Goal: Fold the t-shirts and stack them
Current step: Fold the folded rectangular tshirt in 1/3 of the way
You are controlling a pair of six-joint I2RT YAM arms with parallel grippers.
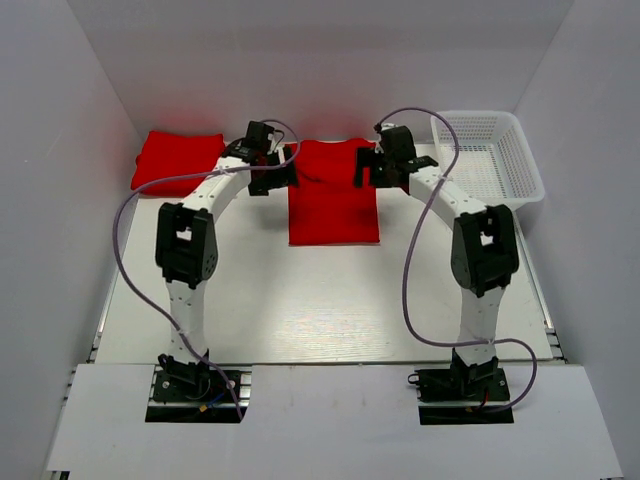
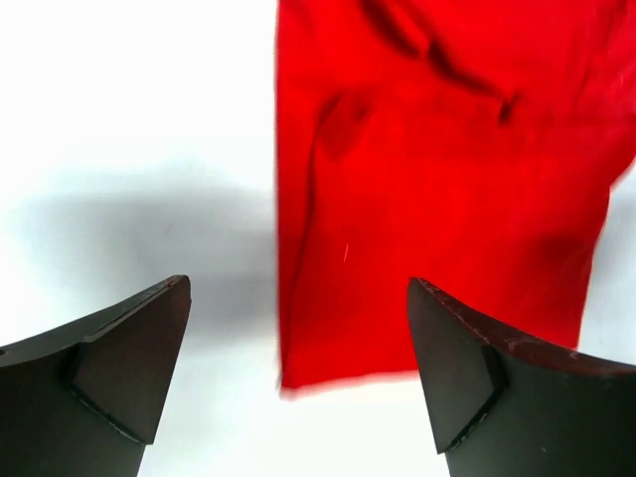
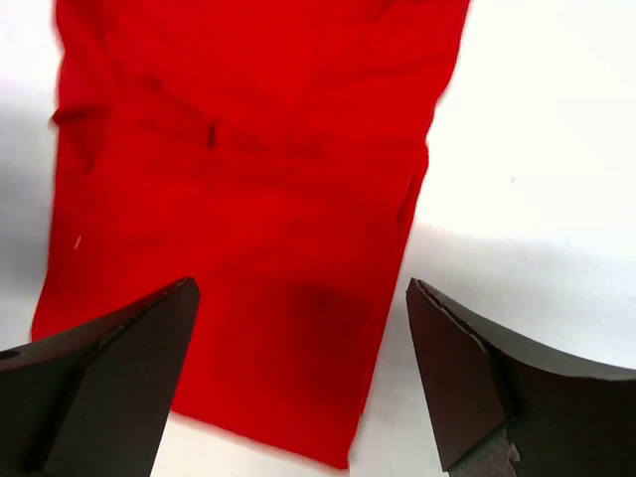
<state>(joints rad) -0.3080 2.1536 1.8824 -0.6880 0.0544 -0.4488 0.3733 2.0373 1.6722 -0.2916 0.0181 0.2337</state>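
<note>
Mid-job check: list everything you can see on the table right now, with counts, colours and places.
centre t-shirt: one, red, folded into a long strip, far middle of the table, between the two grippers
folded t-shirt pile: one pile, red, far left; how many shirts are in it cannot be told
basket: one, white mesh, far right
table: one, white
cables: two, purple, one along each arm
left gripper: black, open, above the strip's left edge
right gripper: black, open, above the strip's right edge
</note>
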